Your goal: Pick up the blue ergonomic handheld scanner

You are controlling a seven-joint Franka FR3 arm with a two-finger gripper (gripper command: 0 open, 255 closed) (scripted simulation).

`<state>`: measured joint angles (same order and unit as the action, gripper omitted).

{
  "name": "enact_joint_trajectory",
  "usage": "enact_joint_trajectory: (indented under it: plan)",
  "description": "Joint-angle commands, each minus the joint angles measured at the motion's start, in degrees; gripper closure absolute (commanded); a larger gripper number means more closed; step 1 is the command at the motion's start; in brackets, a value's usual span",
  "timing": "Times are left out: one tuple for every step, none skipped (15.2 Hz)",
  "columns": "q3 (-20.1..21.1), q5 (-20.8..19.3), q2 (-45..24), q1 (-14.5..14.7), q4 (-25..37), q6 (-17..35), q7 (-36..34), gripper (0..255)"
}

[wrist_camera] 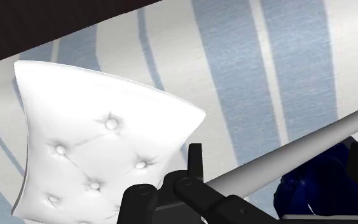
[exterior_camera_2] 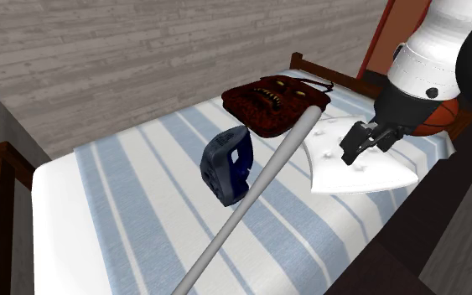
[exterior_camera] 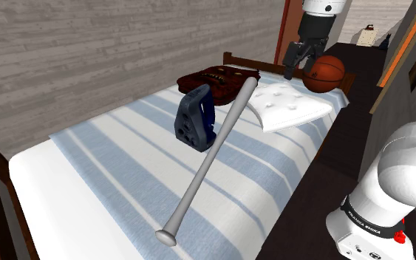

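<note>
1. Shoulder view: a long grey bat [exterior_camera: 212,151] lies on the striped bed [exterior_camera: 103,162], between the end effector [exterior_camera: 291,70] and the blue scanner [exterior_camera: 195,118].
2. The scanner stands in the middle of the bed, just past the bat and well apart from the end effector.
3. A white pillow [exterior_camera: 287,105] sits under the end effector. An orange ball [exterior_camera: 326,74] is just beside it. A dark red mask [exterior_camera: 217,77] is near the bat's thick end.
4. The end effector's fingers stand wide apart and hold nothing.
5. The white arm [exterior_camera: 323,9] comes down from above, and the end effector hangs over the pillow.
</note>
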<state>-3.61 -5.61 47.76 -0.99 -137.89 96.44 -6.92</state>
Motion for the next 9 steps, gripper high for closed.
enact_joint_trajectory:
  plan:
    - [0.00,0.00,0.00,0.00,0.00,0.00,0.00,0]
    - [1.27,0.74,-1.70,-0.19,0.45,1.06,-2.67,0]
    - [2.53,1.44,-3.50,-0.43,1.03,2.10,-5.29,0]
    - [3.75,2.06,-5.38,-0.70,1.72,3.11,-7.90,0]
    - [4.94,2.62,-7.34,-1.00,2.53,4.08,-10.48,0]
    - [6.10,3.10,-9.36,-1.32,3.46,5.00,-13.05,0]
    - [7.19,3.48,-11.45,-1.63,4.50,5.88,-15.62,0]
    - [8.28,3.79,-13.59,-2.01,5.65,6.70,-18.16,0]
    - [9.29,4.01,-15.78,-2.36,6.91,7.46,-20.70,0]
